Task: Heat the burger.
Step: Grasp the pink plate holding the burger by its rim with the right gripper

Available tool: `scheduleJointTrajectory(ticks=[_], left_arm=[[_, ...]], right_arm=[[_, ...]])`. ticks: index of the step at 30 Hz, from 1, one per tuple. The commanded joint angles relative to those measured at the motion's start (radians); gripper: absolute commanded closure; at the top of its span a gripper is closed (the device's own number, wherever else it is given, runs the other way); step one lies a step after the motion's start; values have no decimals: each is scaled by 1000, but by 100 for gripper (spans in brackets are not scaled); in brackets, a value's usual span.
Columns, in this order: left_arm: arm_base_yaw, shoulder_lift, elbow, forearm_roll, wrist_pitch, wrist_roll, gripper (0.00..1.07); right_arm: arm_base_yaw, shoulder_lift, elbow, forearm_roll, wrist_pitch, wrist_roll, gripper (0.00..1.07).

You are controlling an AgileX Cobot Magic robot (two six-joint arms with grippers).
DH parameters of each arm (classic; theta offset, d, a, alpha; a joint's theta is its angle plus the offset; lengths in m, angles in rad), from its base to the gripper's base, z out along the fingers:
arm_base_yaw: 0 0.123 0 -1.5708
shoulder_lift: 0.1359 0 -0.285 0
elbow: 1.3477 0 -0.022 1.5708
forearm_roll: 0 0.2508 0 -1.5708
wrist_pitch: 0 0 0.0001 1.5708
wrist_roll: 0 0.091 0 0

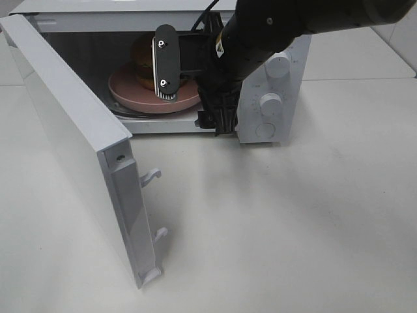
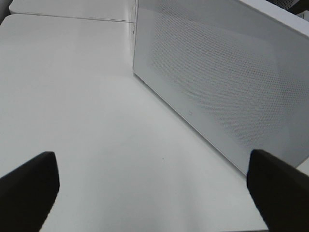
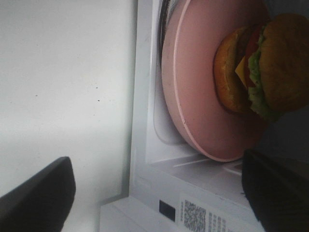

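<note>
The burger (image 1: 139,51) sits on a round pink plate (image 1: 130,92) inside the open microwave (image 1: 277,124). The right wrist view shows it close up, the burger (image 3: 263,67) with lettuce, cheese and tomato on the plate (image 3: 193,87). My right gripper (image 1: 163,64) is at the oven's opening, just in front of the plate. Its jaws are turned on their side, open and holding nothing (image 3: 157,193). My left gripper (image 2: 154,193) is open and empty over the table, facing the outer side of the microwave door (image 2: 227,77). It does not show in the high view.
The microwave door (image 1: 71,130) swings far out to the left, with its two latch hooks (image 1: 151,176) sticking out to the right. Two white knobs (image 1: 270,102) are on the panel to the right of the cavity. The white table (image 1: 293,228) lies in front.
</note>
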Motion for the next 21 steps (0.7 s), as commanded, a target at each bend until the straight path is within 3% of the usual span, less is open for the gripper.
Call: scheduleJointTrajectory(ticks=[1,21], left_arm=[[4,-15,1,-4,-10,-8,9],[4,-15,1,-3,-10,-8,9]], right_arm=[[8,35,-34,1,-16,-5,18],[6,253,-245,5,-37,27,20]])
